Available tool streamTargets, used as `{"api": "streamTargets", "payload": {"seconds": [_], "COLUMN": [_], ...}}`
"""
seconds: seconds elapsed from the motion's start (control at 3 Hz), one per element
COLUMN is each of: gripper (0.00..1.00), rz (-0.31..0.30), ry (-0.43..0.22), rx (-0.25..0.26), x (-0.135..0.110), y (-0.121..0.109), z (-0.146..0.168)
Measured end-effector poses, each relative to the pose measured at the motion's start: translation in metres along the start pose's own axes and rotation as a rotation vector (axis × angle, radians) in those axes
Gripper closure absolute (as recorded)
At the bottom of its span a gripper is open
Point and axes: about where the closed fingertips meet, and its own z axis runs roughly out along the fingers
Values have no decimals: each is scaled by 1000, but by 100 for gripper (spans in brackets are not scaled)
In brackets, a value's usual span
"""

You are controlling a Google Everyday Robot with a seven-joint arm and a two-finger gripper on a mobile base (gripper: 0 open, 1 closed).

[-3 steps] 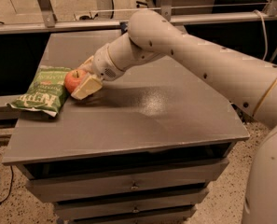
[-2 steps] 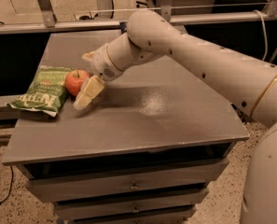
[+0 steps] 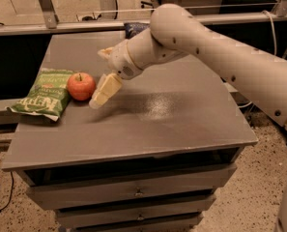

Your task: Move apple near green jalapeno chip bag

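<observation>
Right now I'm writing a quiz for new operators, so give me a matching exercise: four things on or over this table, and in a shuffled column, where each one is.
1. apple
2. green jalapeno chip bag
3. gripper
4. dark blue chip bag

A. flat at the left edge of the table
B. at the far edge, partly behind the arm
C. upright on the table, beside the green bag's right side
D. open, just right of the apple, holding nothing

Pairs: 1-C, 2-A, 3-D, 4-B
</observation>
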Motion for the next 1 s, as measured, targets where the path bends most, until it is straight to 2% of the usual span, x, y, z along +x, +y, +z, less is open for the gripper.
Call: {"api": "streamTargets", "payload": {"seconds": [0.67,1.0], "gripper": [0,0], "rz": [-8,0], "ry": [-65,-65], "rx": [162,183], "x": [21,28], "y": [-2,-2], "z": [-140,-154]}}
